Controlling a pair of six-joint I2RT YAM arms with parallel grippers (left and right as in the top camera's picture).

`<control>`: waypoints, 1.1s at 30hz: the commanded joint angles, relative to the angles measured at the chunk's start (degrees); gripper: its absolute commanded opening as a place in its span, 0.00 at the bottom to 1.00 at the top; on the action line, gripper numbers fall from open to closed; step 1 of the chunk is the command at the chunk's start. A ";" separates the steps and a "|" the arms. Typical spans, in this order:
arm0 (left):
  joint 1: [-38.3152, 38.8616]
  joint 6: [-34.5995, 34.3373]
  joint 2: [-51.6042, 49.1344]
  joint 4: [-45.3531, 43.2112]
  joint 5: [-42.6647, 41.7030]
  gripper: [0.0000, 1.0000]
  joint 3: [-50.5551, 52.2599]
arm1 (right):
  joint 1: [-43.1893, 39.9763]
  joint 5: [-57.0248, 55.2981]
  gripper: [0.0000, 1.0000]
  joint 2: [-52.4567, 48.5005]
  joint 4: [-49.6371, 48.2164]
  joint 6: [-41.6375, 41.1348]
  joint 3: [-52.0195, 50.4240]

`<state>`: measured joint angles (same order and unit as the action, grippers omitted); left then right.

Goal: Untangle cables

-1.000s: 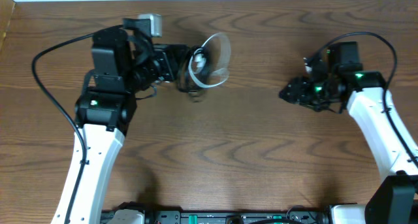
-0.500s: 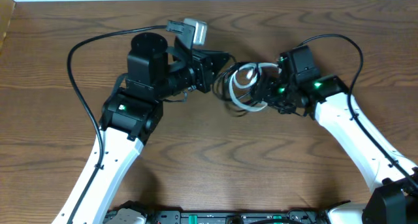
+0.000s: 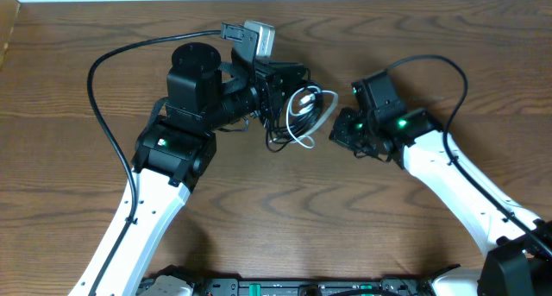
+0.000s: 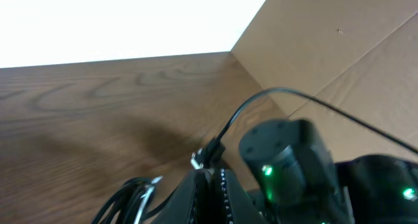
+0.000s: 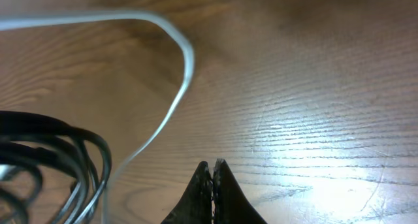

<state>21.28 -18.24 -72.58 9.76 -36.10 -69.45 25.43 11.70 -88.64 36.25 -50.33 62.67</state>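
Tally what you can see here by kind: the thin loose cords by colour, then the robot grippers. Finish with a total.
White cord: 1
Black cord: 1
Grippers, left gripper and right gripper: 2
Total: 4
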 commanded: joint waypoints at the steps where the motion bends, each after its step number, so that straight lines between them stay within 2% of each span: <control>1: 0.07 -0.55 1.33 -1.36 -0.76 0.09 -0.55 | 0.61 -0.15 0.01 0.13 -2.62 -2.40 -4.07; 3: 0.07 -0.55 1.33 -1.31 -0.76 0.08 -0.55 | 0.61 1.22 0.02 0.13 -4.63 -2.38 -5.90; 5: 0.07 -0.52 1.33 -1.33 -0.74 0.09 -0.52 | 0.55 2.01 0.33 0.13 -6.25 -2.38 -6.82; 8: 0.07 -0.50 1.33 -1.33 -0.74 0.08 -0.55 | 0.48 2.01 0.57 0.13 -8.35 -1.95 -7.08; 10: 0.07 -0.50 1.33 -1.33 -0.74 0.09 -0.55 | 0.50 2.21 0.65 0.13 -10.05 -0.02 -7.08; 12: 0.07 -0.50 1.33 -1.31 -0.74 0.09 -0.52 | 0.50 2.21 0.69 0.13 -10.36 0.55 -7.08; 13: 0.07 -0.50 1.33 -1.31 -0.74 0.09 -0.55 | 0.48 2.21 0.75 0.13 -10.56 2.84 -7.08; 17: 0.07 -0.52 1.33 -1.31 -0.76 0.08 -0.52 | 0.50 2.43 0.80 0.13 -10.69 6.36 -7.08; 21: 0.07 -0.52 1.33 -1.31 -0.76 0.08 -0.52 | 0.50 3.15 0.80 0.13 -12.24 9.27 -7.08; 25: 0.07 -0.42 1.31 -1.25 -0.28 0.08 -0.52 | 0.50 10.45 0.80 0.13 -15.47 17.53 -7.08; 28: 0.02 -0.28 1.31 -1.09 -0.31 0.09 -0.52 | 0.50 15.61 0.84 0.13 -16.81 22.62 -7.08; 33: 0.04 -0.35 1.31 -0.92 -0.39 0.09 -0.52 | 0.48 15.08 0.87 0.13 -16.79 23.63 -7.08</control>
<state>21.28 -18.24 -72.55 9.19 -36.07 -69.45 25.43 24.49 -88.66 19.62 -30.57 55.61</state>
